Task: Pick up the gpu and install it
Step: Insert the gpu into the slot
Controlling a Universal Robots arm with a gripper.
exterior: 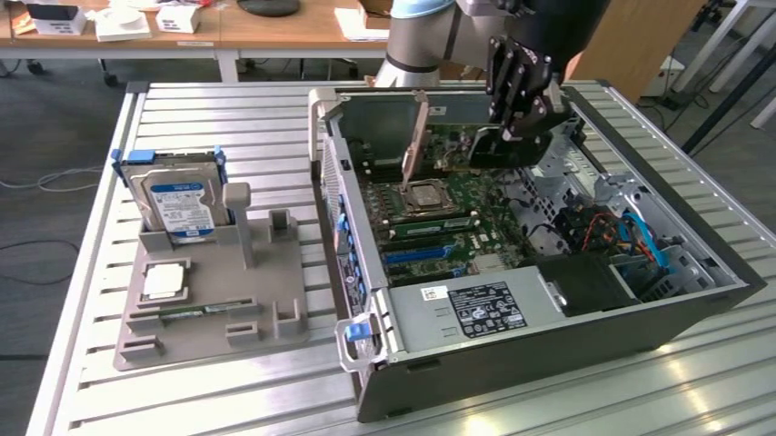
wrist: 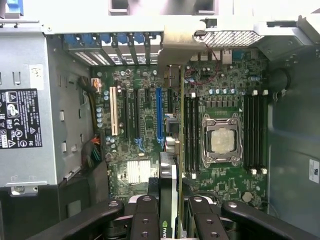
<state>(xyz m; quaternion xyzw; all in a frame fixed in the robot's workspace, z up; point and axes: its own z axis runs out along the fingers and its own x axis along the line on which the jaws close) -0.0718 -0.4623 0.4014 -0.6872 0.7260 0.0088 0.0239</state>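
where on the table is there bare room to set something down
Bare table slats: the far strip behind the hard drive, and the near strip in front of the gray holder and computer case. Crowded: inside it, where the gripper holds the gpu over the motherboard.

Open tower computer case [exterior: 546,359] on its side on a slatted metal table [exterior: 218,118], motherboard [exterior: 467,227] exposed, CPU socket [exterior: 427,193] near its middle, grey power supply [exterior: 479,312] at the near end. To the exterior view's left, a grey parts holder [exterior: 243,291] with a hard drive [exterior: 178,204] upright in its slot, a processor chip [exterior: 164,282] flat, a memory stick [exterior: 200,311] beside it. Behind, a wooden desk [exterior: 267,32] with white boxes [exterior: 180,18].
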